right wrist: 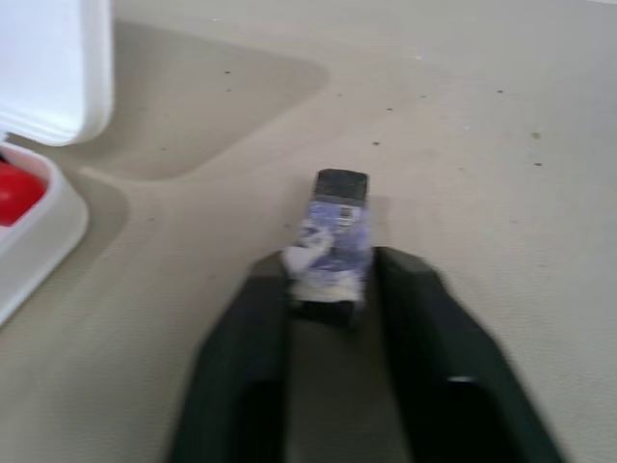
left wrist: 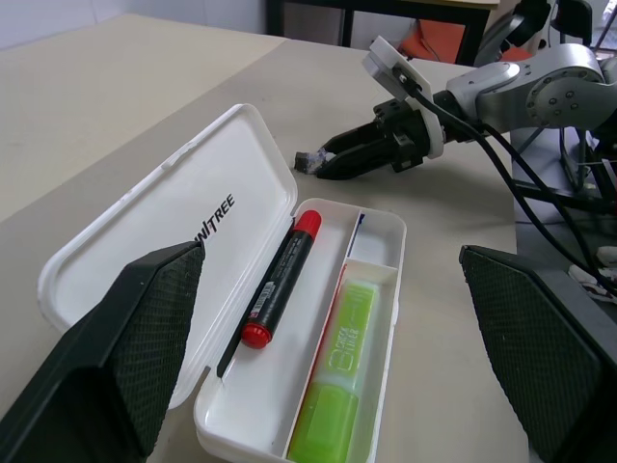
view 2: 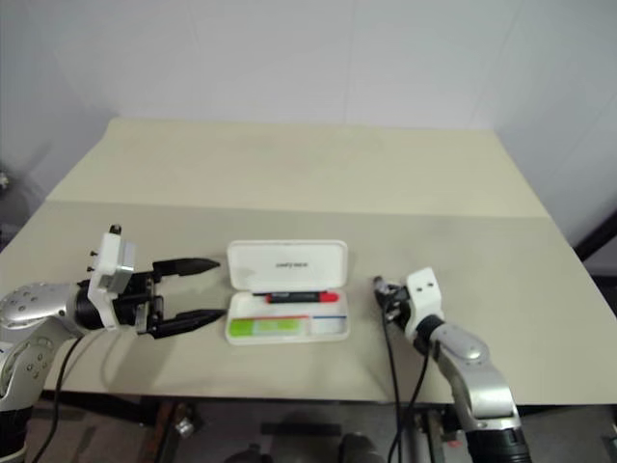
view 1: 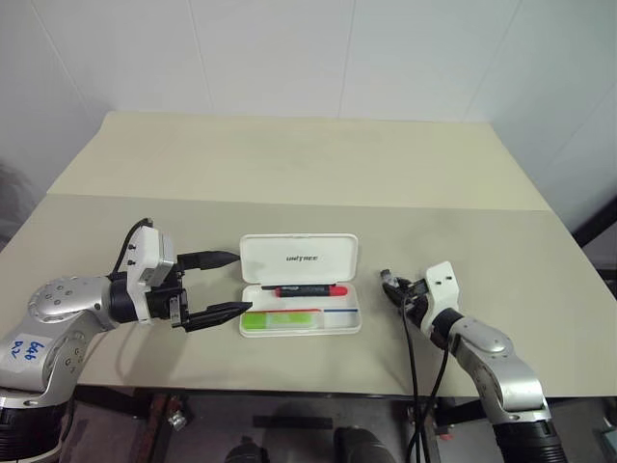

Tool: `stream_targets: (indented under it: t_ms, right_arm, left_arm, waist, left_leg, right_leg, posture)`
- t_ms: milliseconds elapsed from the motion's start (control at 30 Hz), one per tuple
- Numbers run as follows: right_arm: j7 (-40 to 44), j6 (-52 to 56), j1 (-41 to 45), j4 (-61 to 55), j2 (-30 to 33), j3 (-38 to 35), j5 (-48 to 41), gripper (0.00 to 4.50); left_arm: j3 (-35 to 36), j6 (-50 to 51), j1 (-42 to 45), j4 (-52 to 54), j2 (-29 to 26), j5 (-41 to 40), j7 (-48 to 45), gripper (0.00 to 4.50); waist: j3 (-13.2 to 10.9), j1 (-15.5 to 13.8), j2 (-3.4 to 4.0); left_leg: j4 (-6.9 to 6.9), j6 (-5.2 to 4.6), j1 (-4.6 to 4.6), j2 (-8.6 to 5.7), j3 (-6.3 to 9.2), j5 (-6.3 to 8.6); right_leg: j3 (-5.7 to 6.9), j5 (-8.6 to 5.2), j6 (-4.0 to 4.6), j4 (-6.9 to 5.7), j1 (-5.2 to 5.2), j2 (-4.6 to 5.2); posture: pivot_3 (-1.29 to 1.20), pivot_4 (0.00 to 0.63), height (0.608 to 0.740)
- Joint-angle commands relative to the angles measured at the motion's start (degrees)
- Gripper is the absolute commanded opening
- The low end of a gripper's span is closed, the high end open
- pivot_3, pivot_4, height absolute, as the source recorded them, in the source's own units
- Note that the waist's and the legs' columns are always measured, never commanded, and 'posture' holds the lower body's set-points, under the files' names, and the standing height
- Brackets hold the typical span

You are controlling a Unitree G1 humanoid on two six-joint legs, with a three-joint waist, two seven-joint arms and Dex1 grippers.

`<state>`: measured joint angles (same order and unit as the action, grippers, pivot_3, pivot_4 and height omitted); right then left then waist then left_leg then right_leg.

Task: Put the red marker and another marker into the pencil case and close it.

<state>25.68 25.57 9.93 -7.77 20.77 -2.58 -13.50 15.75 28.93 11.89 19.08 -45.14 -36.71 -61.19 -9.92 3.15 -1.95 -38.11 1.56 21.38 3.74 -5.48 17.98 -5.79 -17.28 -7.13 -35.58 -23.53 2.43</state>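
Both markers in case (view 1: 300,298), lid open, long axis crosswise; open left gripper (view 1: 224,286) just beside its left end, nearer than right gripper (view 1: 389,285), clamped on a small block (right wrist: 333,231)

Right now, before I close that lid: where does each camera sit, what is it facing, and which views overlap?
Left and right eye: on the head, looking down over the table; both arms show.
Left wrist: behind the left gripper, open, facing the open pencil case holding the red marker and green marker.
Right wrist: behind the right gripper, shut on a small blue-and-white block.
Shared: the case shows in all views.
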Motion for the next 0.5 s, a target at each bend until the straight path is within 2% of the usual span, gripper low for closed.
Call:
stream_targets:
  t_ms: [33,300,500]
  right_arm:
    - [0.57,-1.12,0.78,0.17,1.79,-3.05,-0.83,0.35]
    - [8.94,-3.80,7.37,-2.78,4.29,-7.38,-9.38,0.35]
    - [26.88,-0.04,11.23,-6.25,14.93,-3.07,-16.11,0.35]
  left_arm:
    - [0.76,-1.72,1.03,-0.55,-0.46,-0.35,-0.19,4.50]
    - [-0.38,-3.16,2.01,-1.93,0.25,-0.56,-0.60,4.50]
    - [-0.95,-4.19,2.11,-3.20,0.77,-0.45,-0.78,4.50]
  waist:
    - [0.00,-0.02,0.00]
    - [-0.04,0.46,0.04]
    - [-0.07,0.17,0.08]
  left_leg:
    - [-0.01,-0.01,0.00,-0.01,0.00,0.00]
    - [0.11,-0.01,0.01,0.02,-0.03,0.01]
    - [0.16,-0.03,0.02,0.05,-0.01,0.02]
  right_leg:
    - [0.00,0.00,0.00,0.00,0.00,0.02]
    - [0.00,0.00,-0.01,0.02,-0.07,-0.02]
    - [0.03,0.00,-0.01,0.08,-0.08,-0.03]
  posture:
    - [0.00,0.150,0.740]
    - [0.00,0.150,0.740]
    - [0.00,0.150,0.740]
